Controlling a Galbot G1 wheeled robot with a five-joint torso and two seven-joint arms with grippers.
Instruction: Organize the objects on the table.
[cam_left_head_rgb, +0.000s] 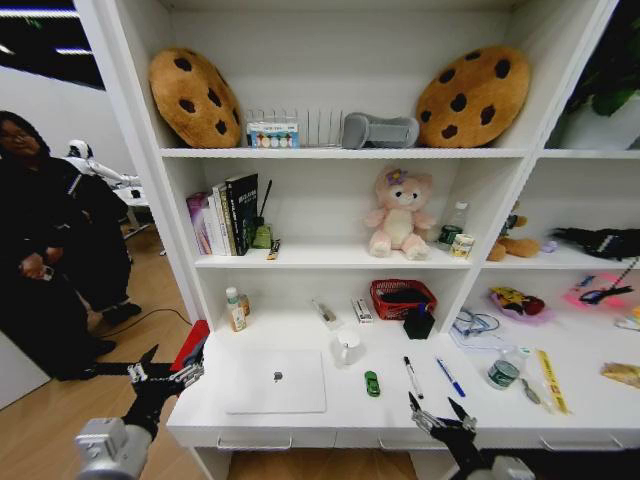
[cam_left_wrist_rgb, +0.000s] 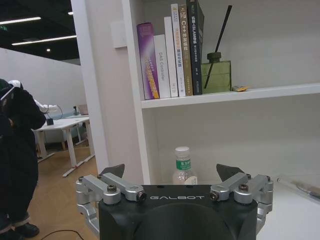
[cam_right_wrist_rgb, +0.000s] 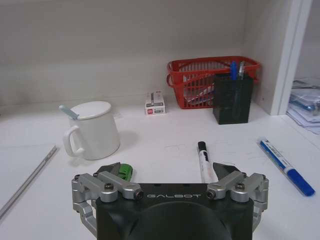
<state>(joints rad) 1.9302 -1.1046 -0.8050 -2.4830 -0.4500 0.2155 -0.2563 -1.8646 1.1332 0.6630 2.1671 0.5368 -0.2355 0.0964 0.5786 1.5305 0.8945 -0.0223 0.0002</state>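
Note:
A slim silver laptop (cam_left_head_rgb: 275, 380) lies shut on the long white table (cam_left_head_rgb: 330, 415), at its front left. To its right lie a tiny green toy car (cam_left_head_rgb: 372, 383), a black marker (cam_left_head_rgb: 411, 376) and a blue pen (cam_left_head_rgb: 450, 377). My left gripper (cam_left_head_rgb: 172, 360) hovers open off the table's left end, beside the laptop. My right gripper (cam_left_head_rgb: 433, 403) is open at the front edge, just short of the marker. In the right wrist view the car (cam_right_wrist_rgb: 124, 171) and marker (cam_right_wrist_rgb: 203, 159) lie just beyond the open right gripper (cam_right_wrist_rgb: 167, 171), the pen (cam_right_wrist_rgb: 286, 166) farther aside.
A white mug (cam_left_head_rgb: 347, 347) with a spoon stands behind the car. A red basket (cam_left_head_rgb: 402, 297) and black pen holder (cam_left_head_rgb: 419, 322) sit at the back. A small bottle (cam_left_head_rgb: 235, 310) stands back left, a red object (cam_left_head_rgb: 190, 345) at the left edge. Shelves rise behind.

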